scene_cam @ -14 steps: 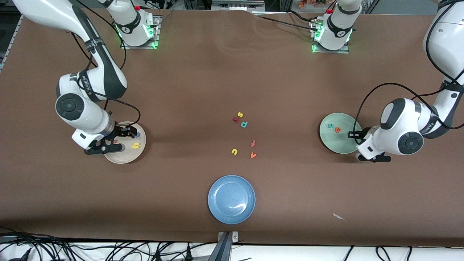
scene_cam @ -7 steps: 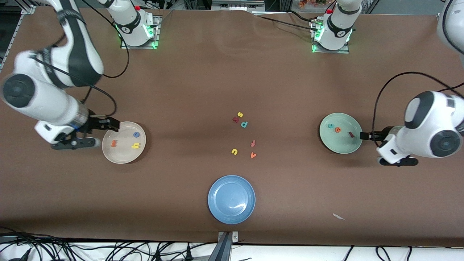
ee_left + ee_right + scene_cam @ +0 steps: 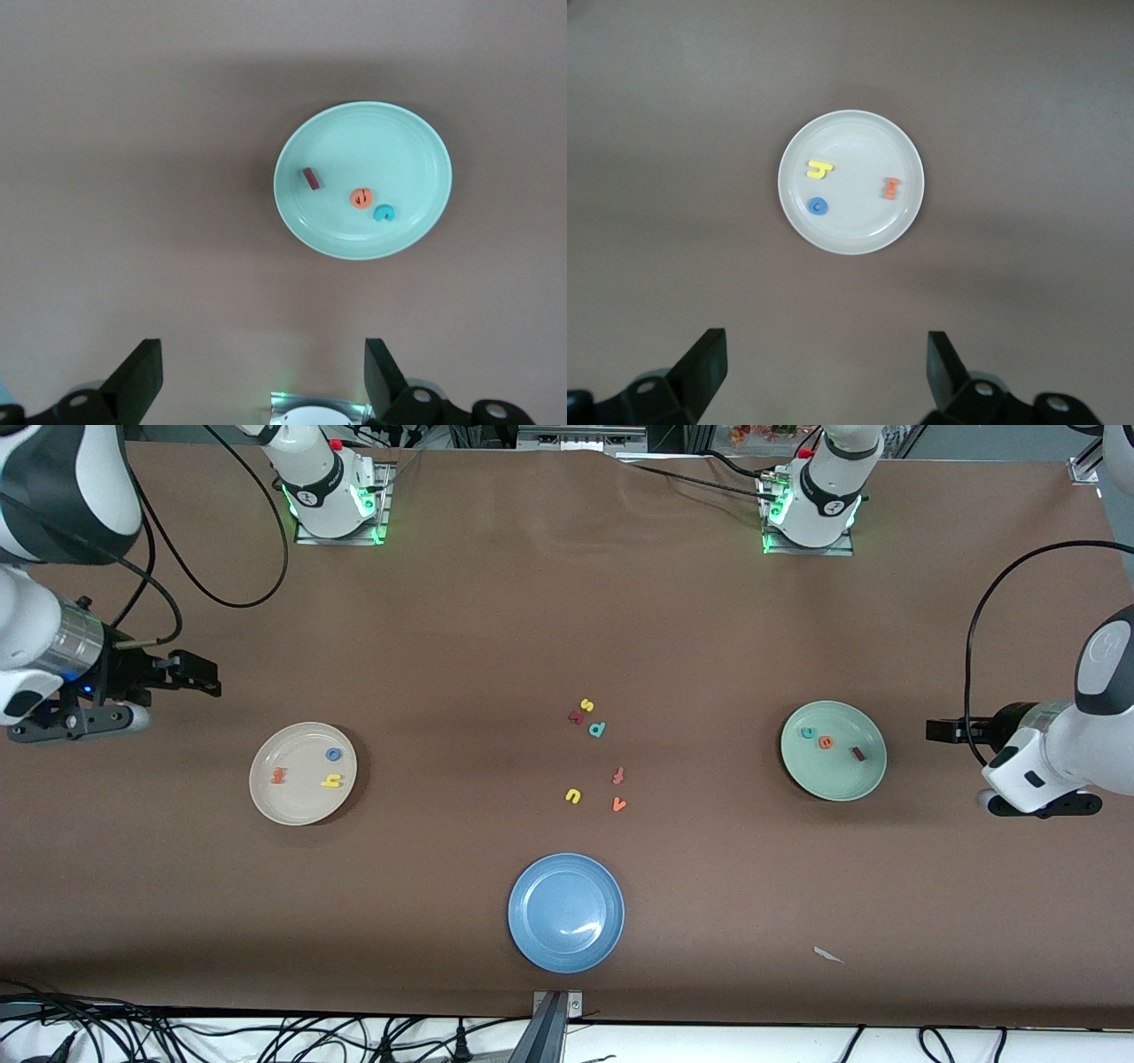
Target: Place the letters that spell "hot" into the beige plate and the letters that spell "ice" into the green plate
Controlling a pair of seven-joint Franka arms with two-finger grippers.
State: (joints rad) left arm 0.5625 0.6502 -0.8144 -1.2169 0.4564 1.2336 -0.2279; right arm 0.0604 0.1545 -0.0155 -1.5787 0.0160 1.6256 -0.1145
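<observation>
- Brown paper covered the bench (image 3: 496, 629), on which three plates and a loose cluster of foam letters lay.
- The beige plate (image 3: 266, 802) sat toward the right arm's end; on it lay the yellow h (image 3: 331, 781) at about 4 o'clock, the blue o (image 3: 333, 754) at about 1 o'clock, and the orange t (image 3: 278, 776) at about 9 o'clock, all apart from one another.
- The green plate (image 3: 824, 784) sat toward the left arm's end and held the teal c (image 3: 808, 732), the orange e (image 3: 825, 742) just beside it, and the dark red i (image 3: 858, 753) at about 3 o'clock of the plate's centre.
- The blue plate (image 3: 566, 911) lay nearest the front camera, with no letter on it.
- Between the two filled plates rested a yellow s (image 3: 586, 705), a dark red letter (image 3: 577, 716), a teal p (image 3: 597, 729), a reddish f (image 3: 618, 775), a yellow u (image 3: 573, 795) and an orange v (image 3: 618, 804).
- The right pincer (image 3: 199, 674) hung over bare bench beside the beige plate, its fingers (image 3: 700, 367) spread apart and holding nothing.
- The left pincer (image 3: 941, 731) hung over bare bench beside the green plate, its fingers (image 3: 137, 381) likewise apart and holding nothing.
</observation>
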